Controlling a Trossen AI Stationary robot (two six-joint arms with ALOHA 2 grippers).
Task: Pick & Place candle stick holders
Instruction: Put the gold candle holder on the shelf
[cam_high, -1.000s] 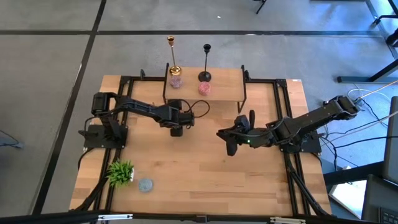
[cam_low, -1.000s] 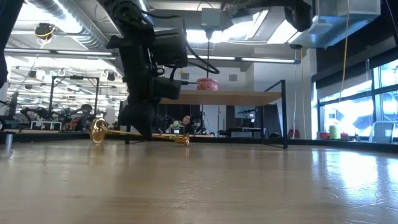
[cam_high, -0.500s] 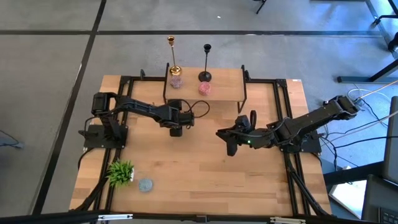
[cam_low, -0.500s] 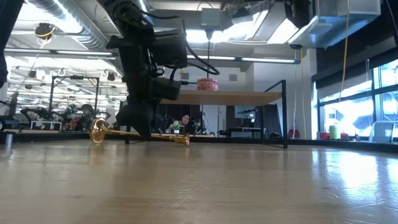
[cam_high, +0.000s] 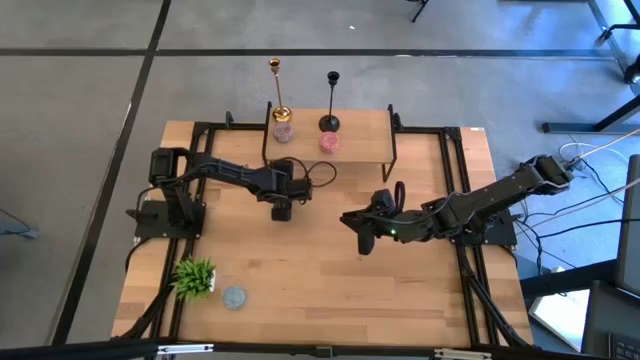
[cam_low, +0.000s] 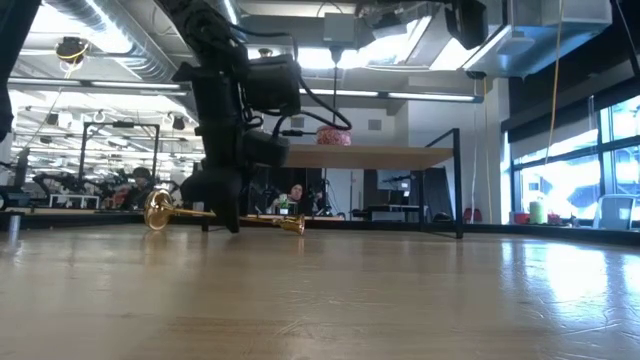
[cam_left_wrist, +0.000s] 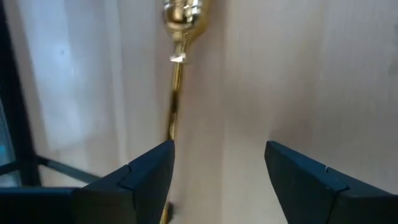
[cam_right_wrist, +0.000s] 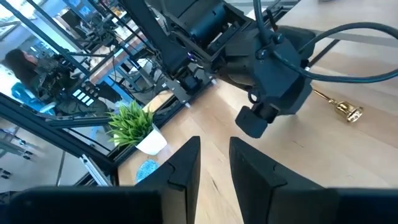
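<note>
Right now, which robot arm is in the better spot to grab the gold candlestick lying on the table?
The left. Its end effector is down over the lying gold candlestick, fingers apart beside the stem. The right end effector hangs farther off, nearly closed.

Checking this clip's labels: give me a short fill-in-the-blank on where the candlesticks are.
1. The gold metal candlestick under the left tool is lying ____ on the wooden table.
2. The raised wooden shelf carries ____ upright candlesticks.
3. The thin black candlestick stands to the ____ of the upright gold candlestick in the high view.

Missing: flat; two; right
</note>
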